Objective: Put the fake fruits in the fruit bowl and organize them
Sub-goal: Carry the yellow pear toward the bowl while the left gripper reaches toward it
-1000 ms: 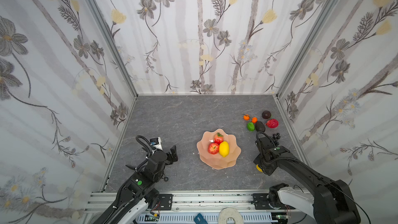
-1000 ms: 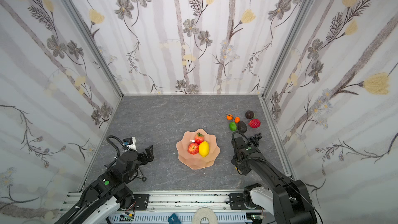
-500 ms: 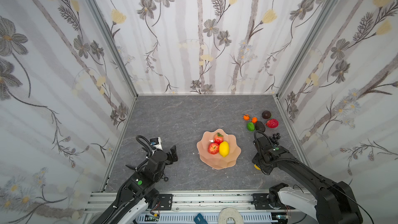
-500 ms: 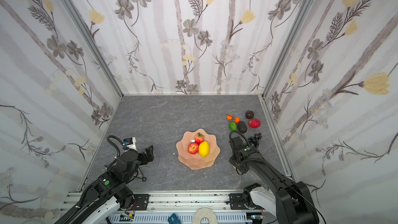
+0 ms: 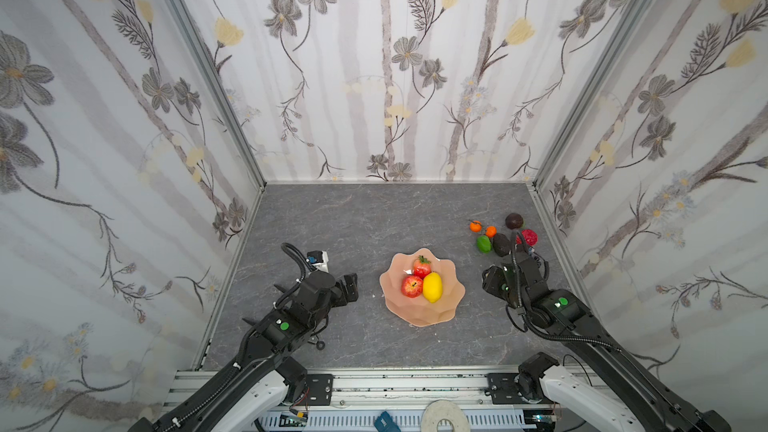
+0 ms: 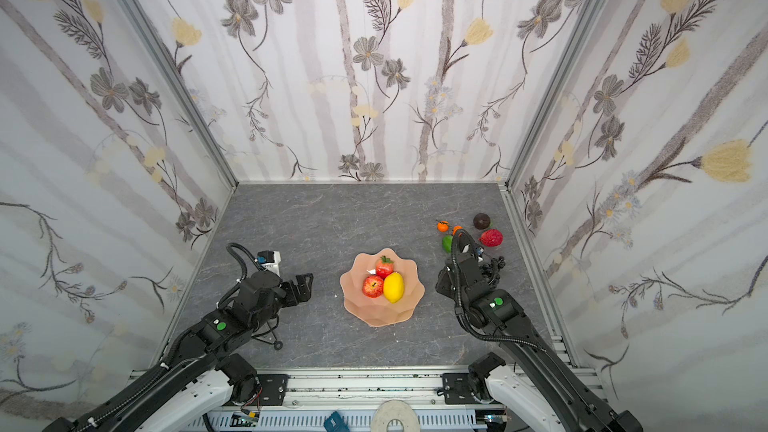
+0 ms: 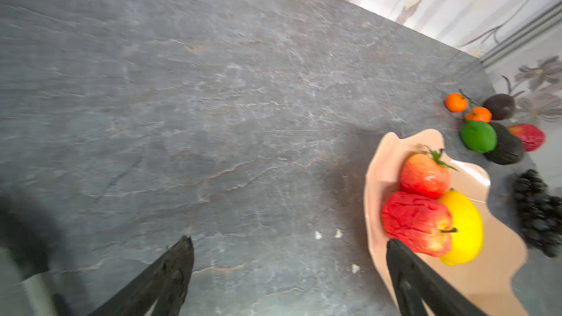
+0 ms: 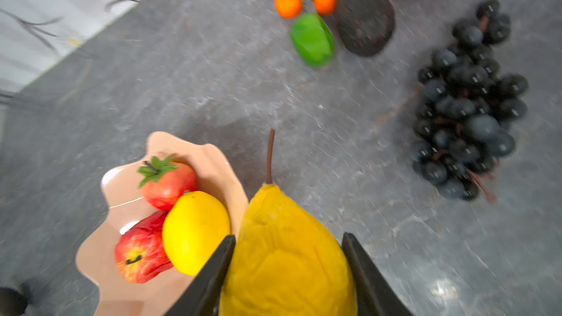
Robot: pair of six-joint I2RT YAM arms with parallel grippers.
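1. Fruit bowl [image 5: 415, 315], wide, shallow and pale peach-pink with a wavy petal-like rim, sits on the grey stone-patterned table [image 5: 353, 222] toward its near edge, between the two arms in both top views.
2. Three glossy plastic fruits lie in it, touching one another: a red apple [image 5: 411, 285] on the left, a yellow lemon [image 5: 432, 287] against the apple's right side, and behind both a red tomato with a green leafy cap [image 5: 422, 266].
3. Left hand [image 7: 289, 241] hovers to the left of the bowl, apart from it, its black fingers [image 7: 170, 272] spread wide with nothing between them but bare table.
4. Right hand [image 8: 289, 238] hangs just right of the bowl, half closed on a wrinkle-skinned yellow pear [image 8: 289, 269] with a brown stem; a finger presses each side of the pear's broad body.
5. Just beyond that hand, a black-purple grape bunch [image 8: 465, 101] lies on the table.
6. Farther back, a green lime [image 5: 483, 243] lies just beside an oblong dark avocado [image 5: 501, 245], with a red rough-skinned fruit [image 6: 491, 238] to the avocado's right.
7. Farthest off are a tiny orange with a green stalk [image 5: 475, 226], a second tiny orange [image 5: 491, 231] and a round dark avocado [image 5: 514, 220].
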